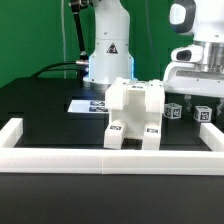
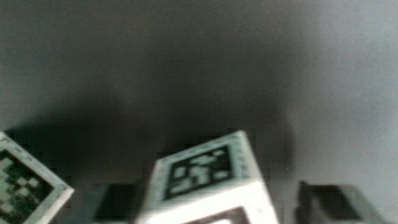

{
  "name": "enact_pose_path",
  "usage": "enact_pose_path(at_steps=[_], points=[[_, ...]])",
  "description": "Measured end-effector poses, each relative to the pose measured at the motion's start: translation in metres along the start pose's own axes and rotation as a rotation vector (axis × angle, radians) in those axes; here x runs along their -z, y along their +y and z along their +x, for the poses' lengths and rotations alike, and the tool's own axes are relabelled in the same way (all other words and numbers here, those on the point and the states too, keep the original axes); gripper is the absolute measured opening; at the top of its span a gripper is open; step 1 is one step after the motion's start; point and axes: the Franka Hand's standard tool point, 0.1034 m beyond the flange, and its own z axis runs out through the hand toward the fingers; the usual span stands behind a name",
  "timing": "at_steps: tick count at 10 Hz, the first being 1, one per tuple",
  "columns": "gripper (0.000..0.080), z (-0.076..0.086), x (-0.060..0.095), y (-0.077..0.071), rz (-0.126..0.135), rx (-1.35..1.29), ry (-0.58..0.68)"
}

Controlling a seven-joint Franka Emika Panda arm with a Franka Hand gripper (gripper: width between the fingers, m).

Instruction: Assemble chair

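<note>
Exterior view, left to right, everything placed off the white robot base [image 1: 108,52], which is sitting at the back of the matte black tabletop [image 1: 40,118].

The marker board [image 1: 85,103], a thin flat white sheet with printed tags, is lying in front of the base, a little toward the exterior view's left.

The partly built chair [image 1: 135,115], white blocky plastic with small black-and-white square tags, is standing upright in front of the base, slightly toward the exterior view's right. It is farther out from the base than the marker board and just short of the low white border rail [image 1: 110,160]. Its tags are facing the camera.

Well off to the exterior view's right of the base, two loose tagged pieces, small white plastic blocks, are standing on the tabletop: one [image 1: 172,112] closer to the base, one [image 1: 205,113] farther out. Both are sitting apart from the chair. The black-and-white two-finger gripper [image 1: 190,96] is hanging over that pair, pointing down.

In the wrist view, a white tagged block [image 2: 210,170] is sitting between the dark fingers [image 2: 118,203], tag face toward the camera. A second tagged piece [image 2: 27,185] is showing beside it, apart from it. I can't tell which of the exterior view's pair is which.

Gripper state: the jaws are straddling the tagged block, one finger on each side. The picture is too blurred to show whether the pads are touching it, so I can't tell if it is gripping or not.
</note>
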Motion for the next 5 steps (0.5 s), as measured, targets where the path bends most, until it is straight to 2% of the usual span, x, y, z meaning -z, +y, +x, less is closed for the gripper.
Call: enact_pose_path(at_steps=[1,4,5], points=[[0.0285,0.0000,0.0000,0.0000,0.000,0.000,0.000],[0.0286,0.0005,0.0003,0.0005,-0.001,0.003,-0.001],[0.0286,0.0062,0.0049,0.0033,-0.001,0.017,-0.003]])
